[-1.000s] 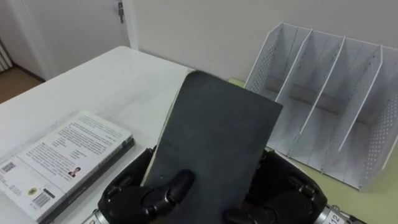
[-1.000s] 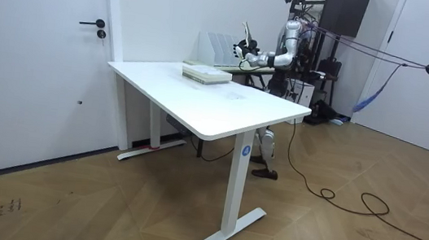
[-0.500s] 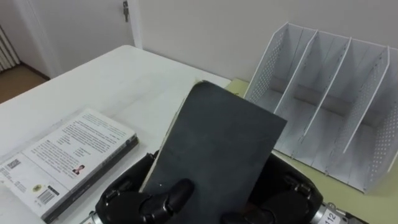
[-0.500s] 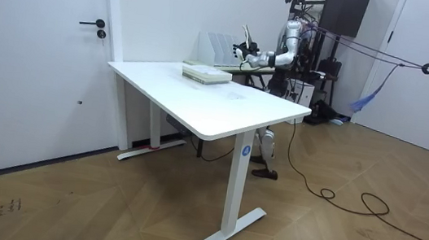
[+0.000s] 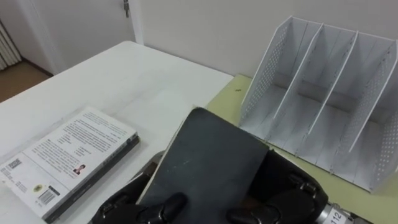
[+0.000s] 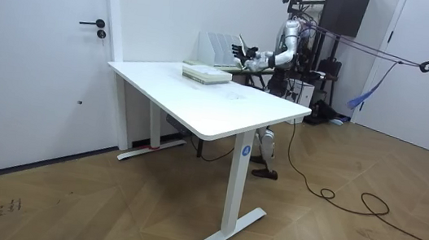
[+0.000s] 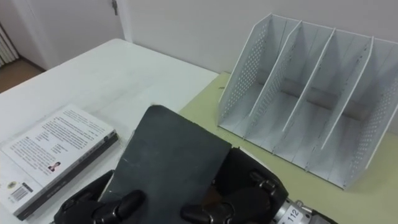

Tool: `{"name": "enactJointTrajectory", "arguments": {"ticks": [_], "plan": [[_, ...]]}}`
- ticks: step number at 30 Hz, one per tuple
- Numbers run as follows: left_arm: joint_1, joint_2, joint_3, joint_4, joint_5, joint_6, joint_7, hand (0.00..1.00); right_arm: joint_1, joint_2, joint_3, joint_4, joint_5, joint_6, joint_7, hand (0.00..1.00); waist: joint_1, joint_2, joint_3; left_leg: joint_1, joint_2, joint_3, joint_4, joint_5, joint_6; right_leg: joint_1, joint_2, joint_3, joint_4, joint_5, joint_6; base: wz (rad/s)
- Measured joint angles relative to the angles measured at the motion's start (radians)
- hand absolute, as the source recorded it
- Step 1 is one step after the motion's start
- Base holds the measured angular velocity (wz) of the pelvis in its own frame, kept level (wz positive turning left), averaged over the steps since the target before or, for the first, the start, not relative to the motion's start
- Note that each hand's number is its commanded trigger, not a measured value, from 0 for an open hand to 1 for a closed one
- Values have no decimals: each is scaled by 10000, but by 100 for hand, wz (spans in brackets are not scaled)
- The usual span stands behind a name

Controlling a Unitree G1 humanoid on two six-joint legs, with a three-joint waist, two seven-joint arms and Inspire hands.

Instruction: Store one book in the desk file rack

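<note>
The left hand grasps a dark book (image 5: 205, 158) by its lower edge: the left hand (image 5: 121, 202) has its thumb curled onto the cover, and the right hand is open beside the book. The book leans back, its top edge short of the white file rack (image 5: 267, 68), whose slots stand open. A second book (image 5: 68, 155) lies to the left on the white table (image 5: 124, 81).
</note>
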Motion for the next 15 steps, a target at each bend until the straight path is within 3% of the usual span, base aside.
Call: {"name": "enactJointTrajectory", "arguments": {"ticks": [3, 4, 5, 15], "plan": [[0, 134, 0, 32, 0, 153, -93, 100, -4, -95, -3, 23, 271, 67, 1, 0, 12, -7, -17, -105, -1, 6, 27, 0, 0, -106, -1, 6, 34, 7, -2, 0], [0, 139, 1, 51, -2, 157, -107, 100, -4, -100, -2, 23, 279, 77, 2, 80, 13, -6, -16, -112, -1, 9, 28, 0, 0, -121, -1, 10, 47, 7, -3, 0], [0, 138, 0, 116, -2, 187, -143, 100, -4, -107, -2, 27, 308, 143, 2, 100, 11, -5, -16, -111, -1, 14, 41, 1, -1, -128, -1, 15, 66, 7, -3, 0], [1, 150, -1, 300, -1, 366, -431, 100, -81, -162, -1, 27, 541, 346, 21, 100, 39, -55, -18, -107, 0, 21, 163, -11, -16, -129, -4, 19, 161, 15, -18, 0]]}}
